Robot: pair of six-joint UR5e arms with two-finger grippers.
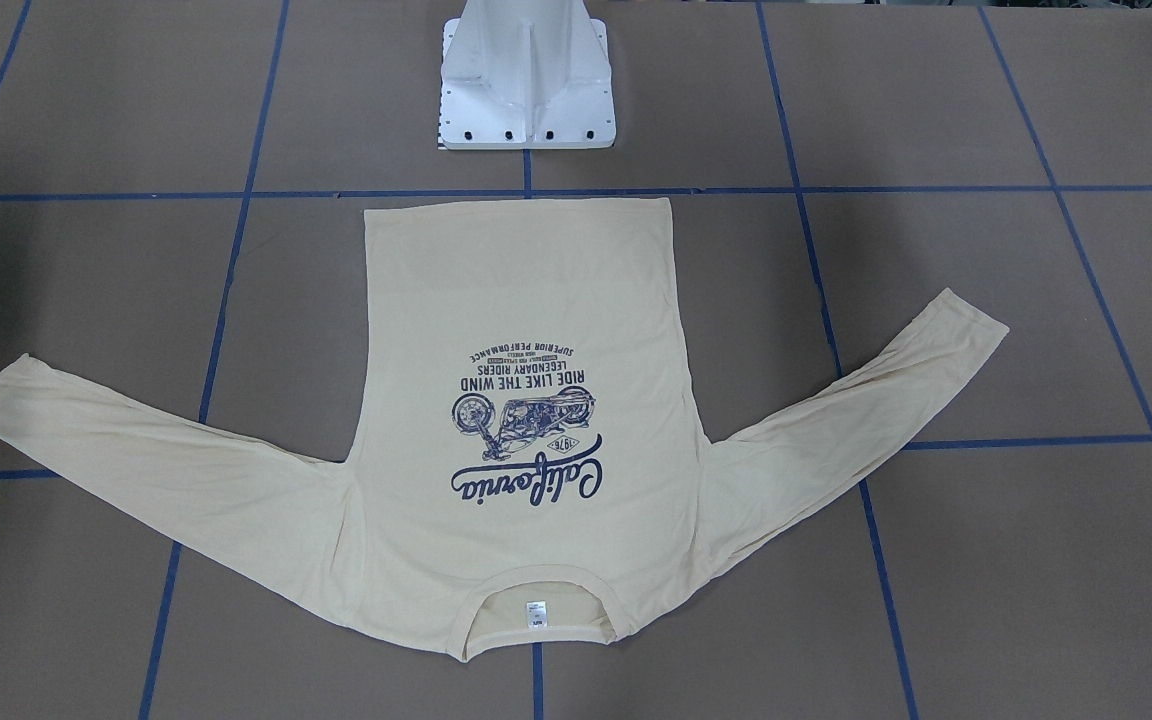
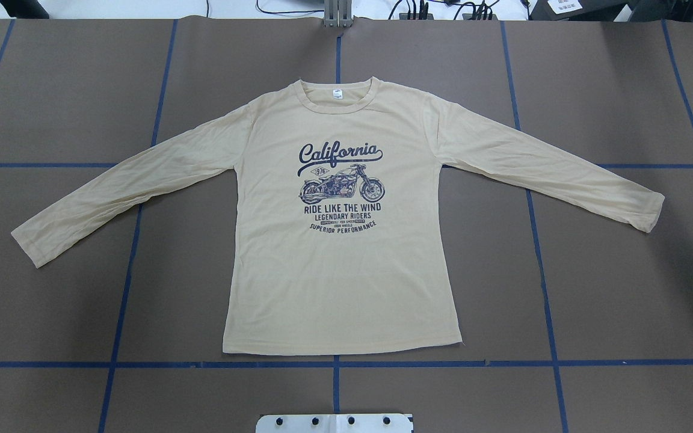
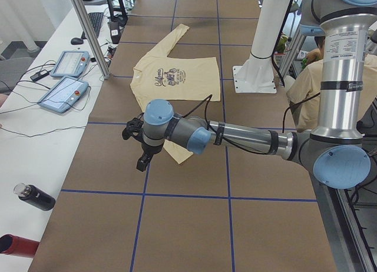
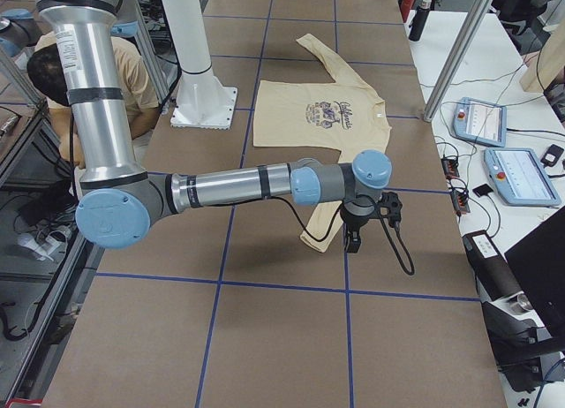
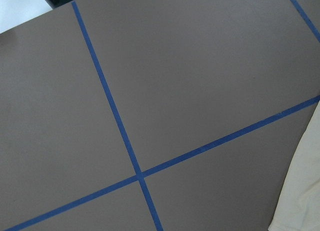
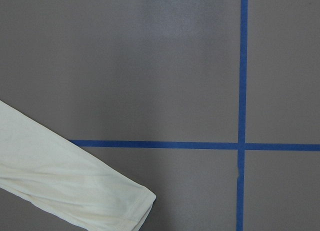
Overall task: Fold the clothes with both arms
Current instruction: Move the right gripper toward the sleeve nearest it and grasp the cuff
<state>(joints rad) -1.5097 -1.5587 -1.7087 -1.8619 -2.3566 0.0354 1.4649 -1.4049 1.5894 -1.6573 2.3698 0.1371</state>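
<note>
While T-shirt (image 2: 340, 270) lies unfolded, first fold pending: cuffs (image 2: 33, 243) at 9, 3 o'clock to be grasped; left hand (image 3: 143, 160), right hand (image 4: 352, 240) opening cannot be told.

My left arm (image 3: 247, 138) and right arm (image 4: 229, 189): silver tubes, grey joints, light-blue caps, thin black cables alongside.
</note>
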